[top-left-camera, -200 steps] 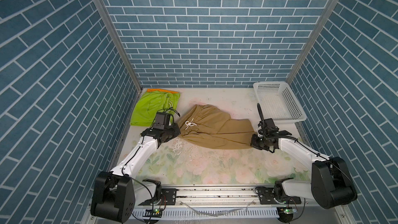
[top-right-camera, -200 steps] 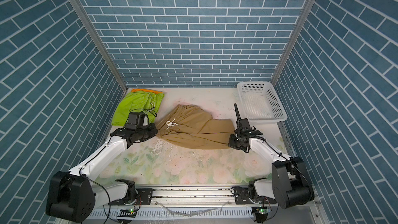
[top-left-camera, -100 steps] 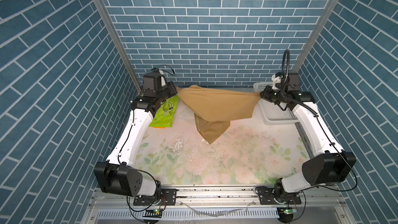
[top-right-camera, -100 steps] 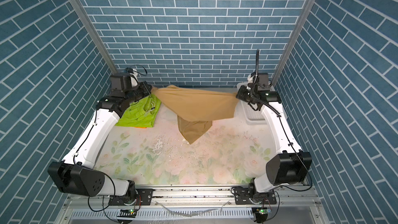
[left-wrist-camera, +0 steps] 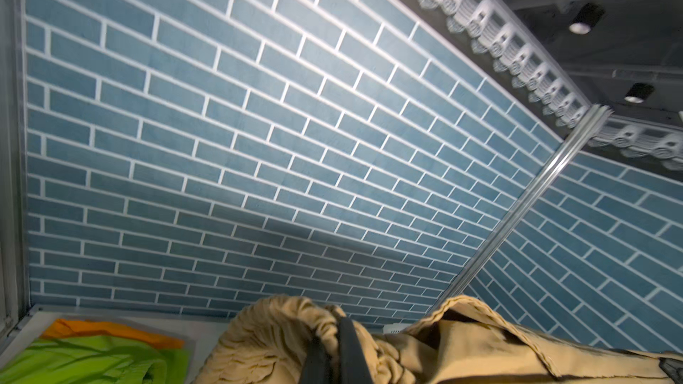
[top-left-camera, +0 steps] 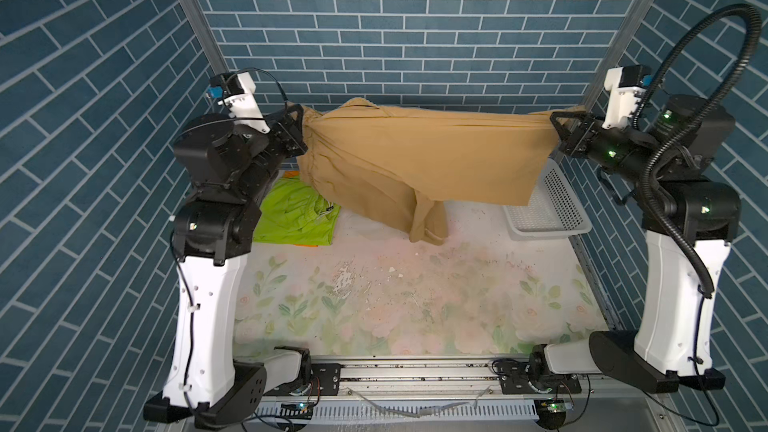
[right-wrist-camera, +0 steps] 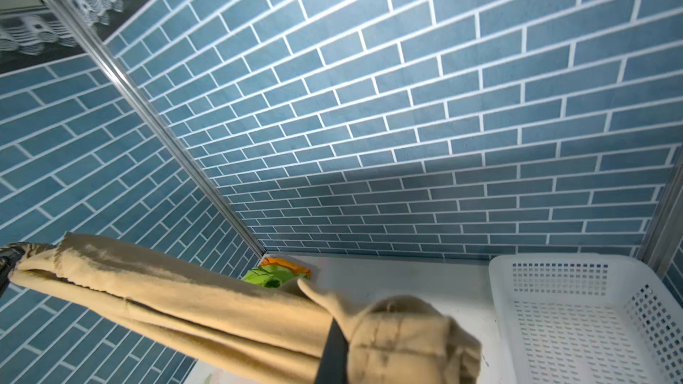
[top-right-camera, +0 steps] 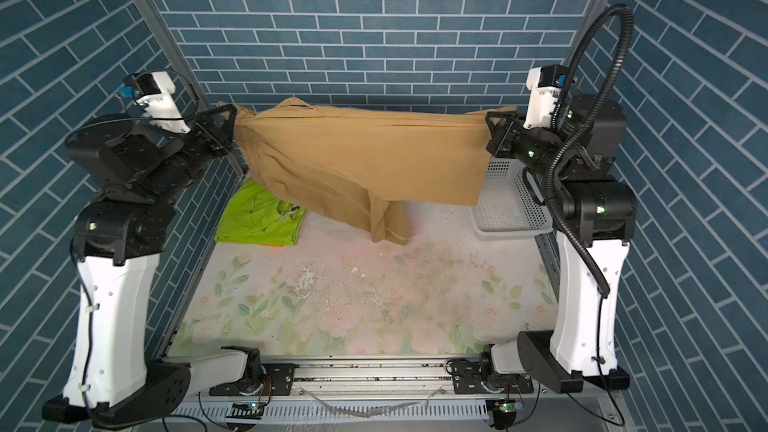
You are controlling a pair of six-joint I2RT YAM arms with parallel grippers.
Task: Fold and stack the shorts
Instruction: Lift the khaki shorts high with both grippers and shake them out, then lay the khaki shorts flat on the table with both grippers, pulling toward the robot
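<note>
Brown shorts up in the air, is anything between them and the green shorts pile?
Nothing visible. The brown shorts hang stretched between the shut left gripper and right gripper, and only open air separates them from the green shorts.

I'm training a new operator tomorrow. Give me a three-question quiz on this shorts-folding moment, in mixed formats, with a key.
1. True or false: the tan shorts lie flat on the table.
2. What lies under the lime green shorts? A) orange shorts B) tan shorts C) nothing
3. Fill in: the left gripper and right gripper are each ___ on the tan shorts.

Key: 1 false, they hang stretched between the grippers; 2 A; 3 shut.
</note>
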